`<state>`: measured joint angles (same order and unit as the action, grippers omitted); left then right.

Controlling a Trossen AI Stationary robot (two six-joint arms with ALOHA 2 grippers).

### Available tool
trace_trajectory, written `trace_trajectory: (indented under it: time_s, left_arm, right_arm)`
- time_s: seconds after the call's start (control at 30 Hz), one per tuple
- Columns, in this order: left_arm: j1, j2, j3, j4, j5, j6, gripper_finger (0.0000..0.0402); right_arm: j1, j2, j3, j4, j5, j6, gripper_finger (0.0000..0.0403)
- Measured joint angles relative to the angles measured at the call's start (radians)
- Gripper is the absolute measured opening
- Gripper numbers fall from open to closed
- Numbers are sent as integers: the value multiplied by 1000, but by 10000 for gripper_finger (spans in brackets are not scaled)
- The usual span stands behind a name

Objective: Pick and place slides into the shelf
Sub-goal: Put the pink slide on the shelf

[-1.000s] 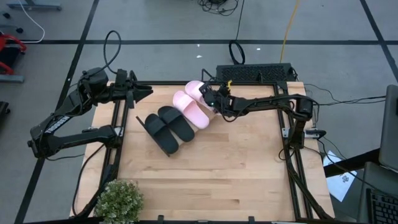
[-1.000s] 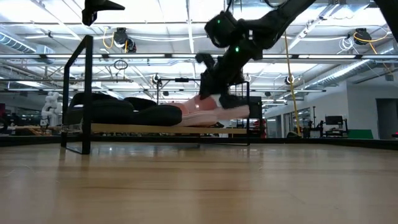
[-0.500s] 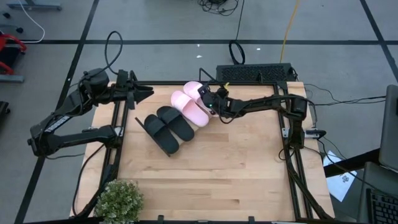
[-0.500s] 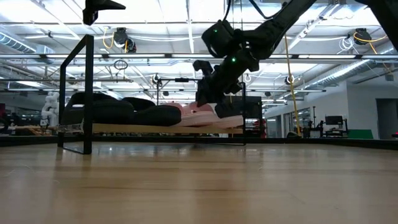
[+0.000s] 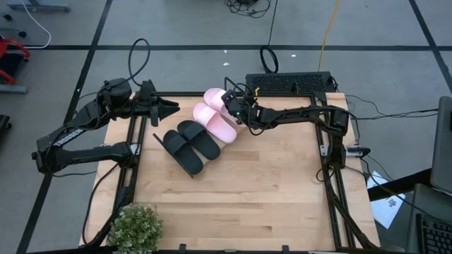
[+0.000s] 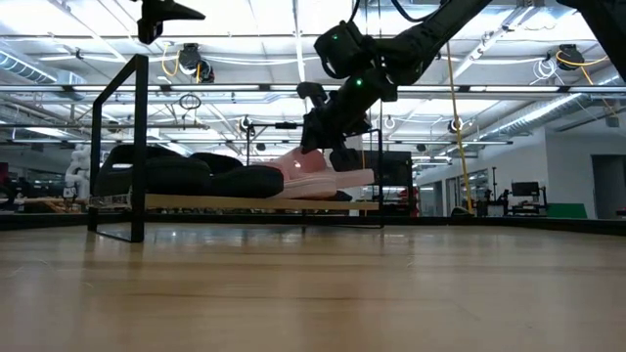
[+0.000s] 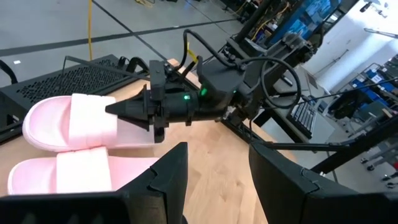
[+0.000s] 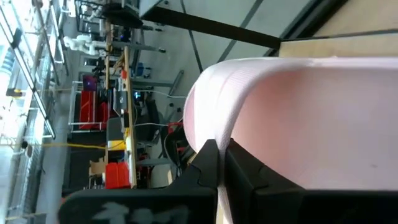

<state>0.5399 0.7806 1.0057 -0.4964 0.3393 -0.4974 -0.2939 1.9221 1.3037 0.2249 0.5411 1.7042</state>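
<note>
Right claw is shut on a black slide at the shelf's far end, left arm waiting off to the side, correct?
Not quite: the right claw is shut on a pink slide, not a black one, as the high view shows. The black slides lie untouched on the shelf. The rest stands.

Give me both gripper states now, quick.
Left gripper: open, empty, raised at the table's left rear.
Right gripper: shut on the rear pink slide at the shelf.

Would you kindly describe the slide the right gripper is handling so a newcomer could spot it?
Find the shelf at the table's far side, holding four slides. The pink slide is the end one nearest the right arm. Alone among them, it has the right gripper clamped on it.
</note>
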Motion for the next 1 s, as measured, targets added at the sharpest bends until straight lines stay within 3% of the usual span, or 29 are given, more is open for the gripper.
trace_trajectory:
  time_s: [0.5, 0.87, 1.0]
  left_arm:
    - [-3, 0, 0, 1, 0, -1, 165]
    - [-4, 0, 0, 1, 0, -10, 165]
    - [-3, 0, 0, 0, 0, -21, 165]
  right_arm:
    - [-13, -3, 3, -137, -19, 37, 0]
    - [-23, 54, 4, -109, -85, 99, 2]
    - [-23, 55, 4, -89, -86, 51, 5]
